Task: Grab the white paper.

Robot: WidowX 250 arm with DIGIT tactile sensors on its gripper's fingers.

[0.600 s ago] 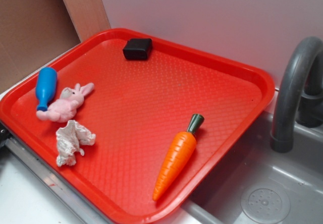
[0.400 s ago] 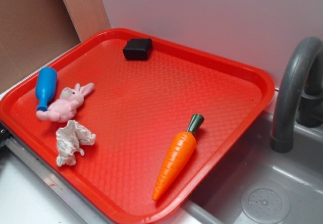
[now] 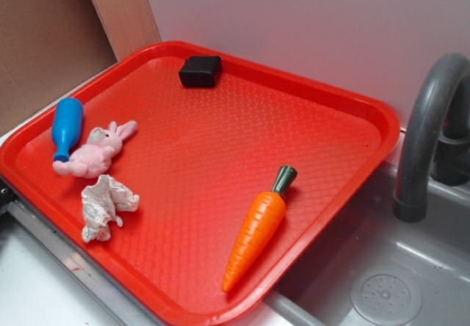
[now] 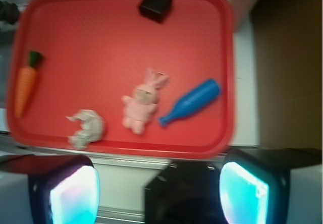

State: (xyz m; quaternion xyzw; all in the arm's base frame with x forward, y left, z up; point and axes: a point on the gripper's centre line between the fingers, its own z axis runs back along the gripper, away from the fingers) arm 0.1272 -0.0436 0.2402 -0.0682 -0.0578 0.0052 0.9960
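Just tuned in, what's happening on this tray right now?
Nothing is being handled yet. The pincer is open and sits back from the near edge of the red tray, looking down on it. Its target, the white paper, lies crumpled and untouched near that edge, next to the pink bunny and the blue bottle. A toy carrot and a black block lie farther off.

The black gripper (image 4: 159, 188) is showing only in the wrist view, hanging high above and just outside one long edge of the red plastic tray (image 4: 224, 52). Its jaws are standing wide apart, holding nothing, pads glowing pale cyan.
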